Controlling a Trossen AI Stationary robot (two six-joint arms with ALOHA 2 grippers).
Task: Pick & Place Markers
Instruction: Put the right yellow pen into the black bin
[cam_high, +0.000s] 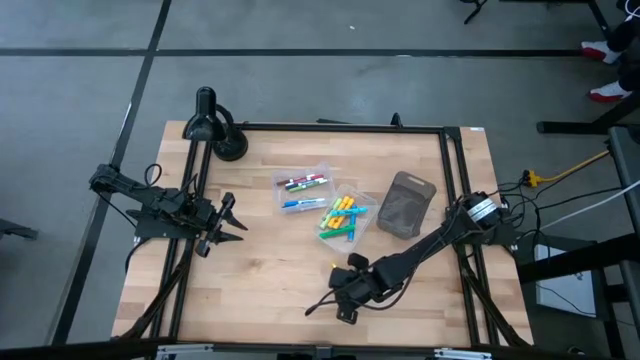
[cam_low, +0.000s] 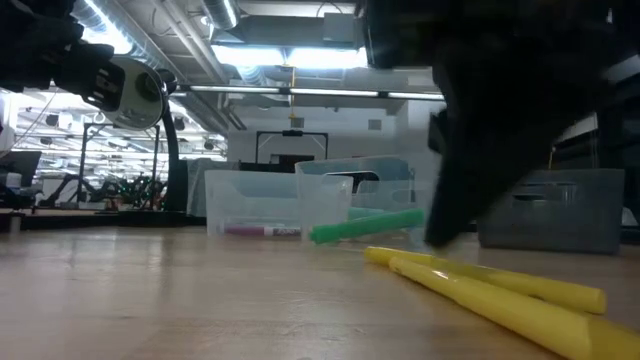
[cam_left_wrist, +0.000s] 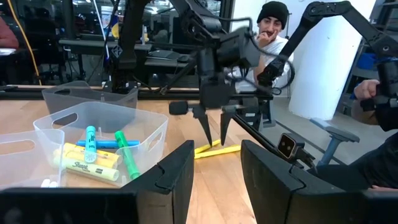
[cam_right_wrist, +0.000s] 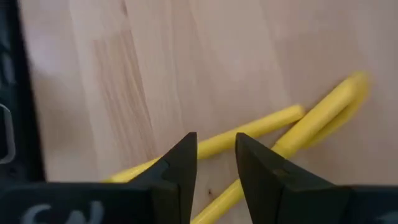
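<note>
The right gripper (cam_right_wrist: 214, 152), fingers spread, hangs over two yellow markers (cam_right_wrist: 280, 127) on the near table (cam_high: 270, 270); the left gripper (cam_high: 232, 222) is spread and empty.

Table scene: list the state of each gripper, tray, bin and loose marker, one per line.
Right gripper: open, empty, poised over the two yellow markers.
Two yellow markers: lying loose on the wooden table, ends crossing.
Left gripper: open, empty, waiting at the table's left side.
Clear plastic trays: upright, holding mixed-colour markers.
Dark grey rectangular bin: upright; contents cannot be told.
</note>
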